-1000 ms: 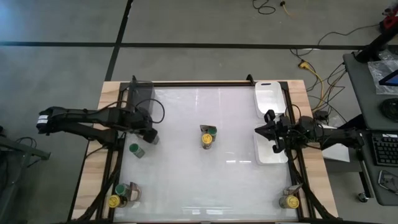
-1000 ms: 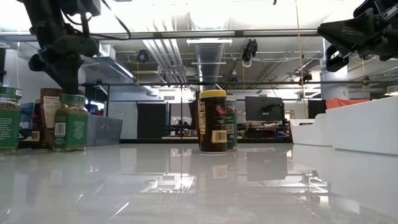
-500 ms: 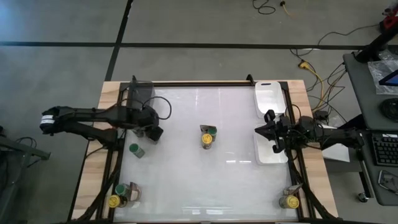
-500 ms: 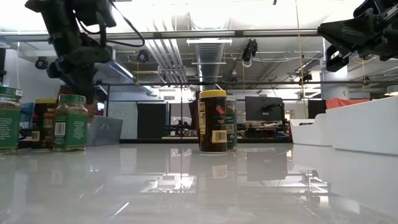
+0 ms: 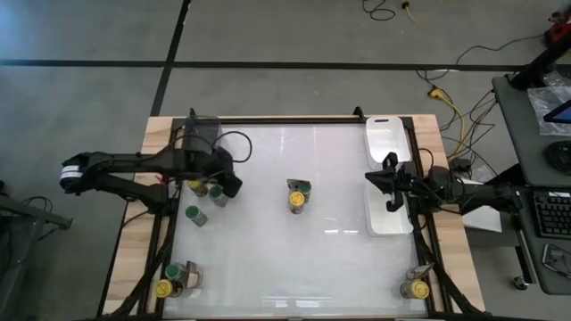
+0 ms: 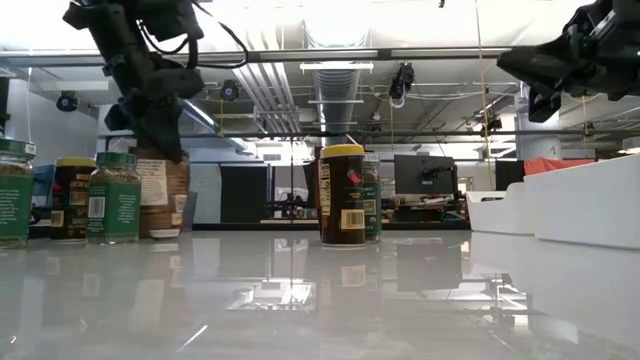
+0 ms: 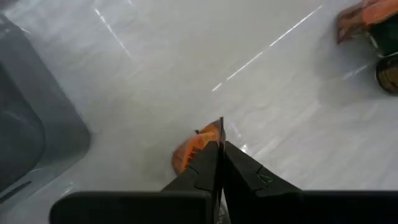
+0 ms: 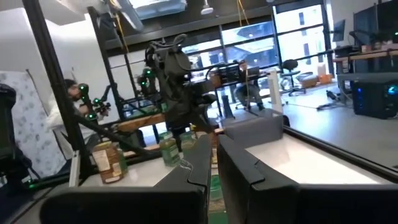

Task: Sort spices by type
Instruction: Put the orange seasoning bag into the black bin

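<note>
My left gripper (image 5: 227,185) (image 6: 165,140) hangs near the table's left side, fingers shut, over a brown pouch. An orange patch of that pouch (image 7: 189,149) shows past the fingertips. Beside it stand a yellow-lidded jar (image 5: 198,187) (image 6: 72,200) and a green-lidded jar (image 5: 192,214) (image 6: 113,197). A yellow-lidded and a green-lidded jar (image 5: 299,196) (image 6: 343,195) stand together mid-table. More jars sit in the near left corner (image 5: 169,278) and the near right corner (image 5: 415,288). My right gripper (image 5: 375,185) (image 8: 213,146) hovers shut above the right-hand trays. My left gripper's shut fingertips (image 7: 211,152) come slanting down from above onto the top of the brown pouch (image 6: 160,160). The fingers hide the place of contact, so I cannot tell whether they press on it or only stand at it. The pouch stands upright on the table.
Two white trays (image 5: 385,138) (image 5: 388,221) line the table's right edge. A grey bin stands at the far left corner, just behind my left gripper. The white table top lies bare between the middle jars and the near edge.
My left gripper has moved toward the table's right, away from the green-lidded jar. The brown pouch has slid along with it and stands beside the two jars. My right gripper has tipped slightly over the trays.
</note>
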Controlling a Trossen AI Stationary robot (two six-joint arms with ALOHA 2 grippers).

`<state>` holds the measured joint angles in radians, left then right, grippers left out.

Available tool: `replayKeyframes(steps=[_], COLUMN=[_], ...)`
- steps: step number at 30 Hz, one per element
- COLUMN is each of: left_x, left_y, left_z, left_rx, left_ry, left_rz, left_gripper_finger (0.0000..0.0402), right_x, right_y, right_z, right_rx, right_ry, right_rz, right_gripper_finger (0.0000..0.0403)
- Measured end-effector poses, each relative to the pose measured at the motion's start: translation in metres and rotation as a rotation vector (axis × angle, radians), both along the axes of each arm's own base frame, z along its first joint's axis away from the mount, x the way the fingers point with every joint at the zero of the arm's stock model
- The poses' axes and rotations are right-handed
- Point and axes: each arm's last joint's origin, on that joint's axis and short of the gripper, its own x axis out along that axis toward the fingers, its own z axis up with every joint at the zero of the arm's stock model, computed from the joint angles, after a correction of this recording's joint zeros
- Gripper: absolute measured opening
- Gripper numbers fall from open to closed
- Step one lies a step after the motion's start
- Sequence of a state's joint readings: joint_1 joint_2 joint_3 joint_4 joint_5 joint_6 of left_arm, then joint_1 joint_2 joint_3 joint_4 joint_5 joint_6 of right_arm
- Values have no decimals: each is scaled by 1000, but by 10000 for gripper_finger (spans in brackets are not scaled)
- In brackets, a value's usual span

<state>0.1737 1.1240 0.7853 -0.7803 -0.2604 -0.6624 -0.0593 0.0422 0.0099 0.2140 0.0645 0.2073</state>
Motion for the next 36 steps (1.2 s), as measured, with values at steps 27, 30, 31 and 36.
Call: replayKeyframes(steps=[27, 30, 31, 36], left_x=[80, 86, 87, 86], left_y=[18, 19, 19, 18], left_z=[6, 8, 11, 30], left_rx=[-4, -12, -9, 9], left_ry=[-107, -117, -126, -171], left_rz=[-135, -131, -131, -160], left_gripper_finger=[0, 4, 9, 54], right_x=[0, 0, 0, 0], right_y=[0, 0, 0, 0], right_z=[0, 0, 0, 0], right_rx=[-40, -39, -36, 13], right_ry=[6, 6, 6, -1], right_rz=[-23, -23, -22, -13], right_gripper_finger=[18, 18, 18, 18])
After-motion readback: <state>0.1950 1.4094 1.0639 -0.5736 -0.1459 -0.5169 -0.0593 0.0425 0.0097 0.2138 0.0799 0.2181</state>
